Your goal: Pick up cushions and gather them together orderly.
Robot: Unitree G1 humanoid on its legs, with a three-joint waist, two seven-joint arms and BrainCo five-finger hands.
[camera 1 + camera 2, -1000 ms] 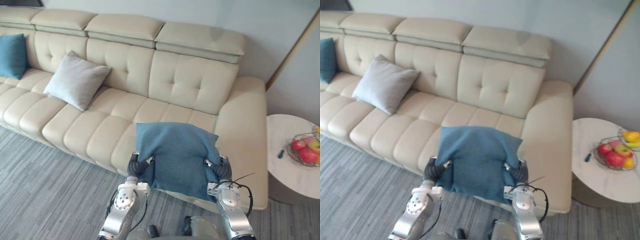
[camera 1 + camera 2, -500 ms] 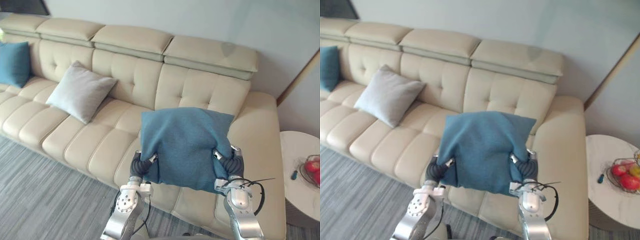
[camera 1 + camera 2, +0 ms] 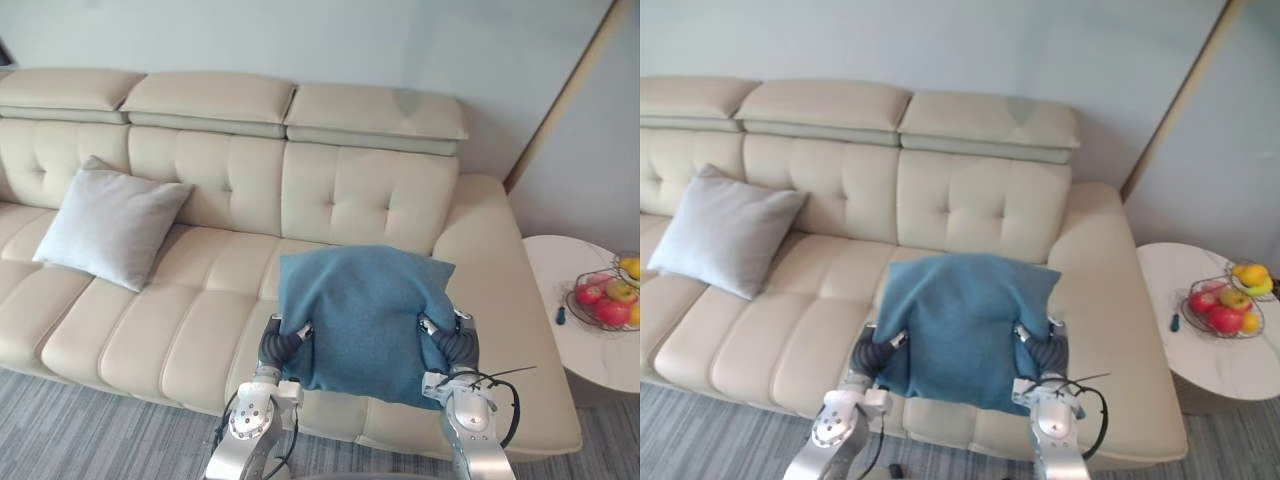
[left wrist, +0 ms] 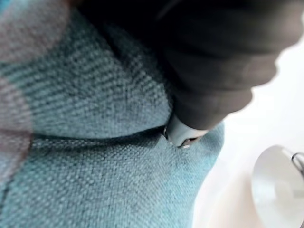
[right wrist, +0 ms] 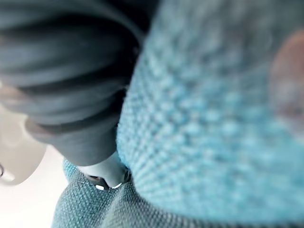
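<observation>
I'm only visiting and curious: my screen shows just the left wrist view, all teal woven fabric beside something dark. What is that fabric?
Observer: It is a blue cushion, held up in front of a cream sofa.
Visitor: What is holding it?
Observer: Two robot hands. The left robot hand grips its left edge and the right robot hand grips its right edge.
Visitor: Are there other cushions?
Observer: One grey cushion leans against the sofa's backrest, off to the robot's left.
</observation>
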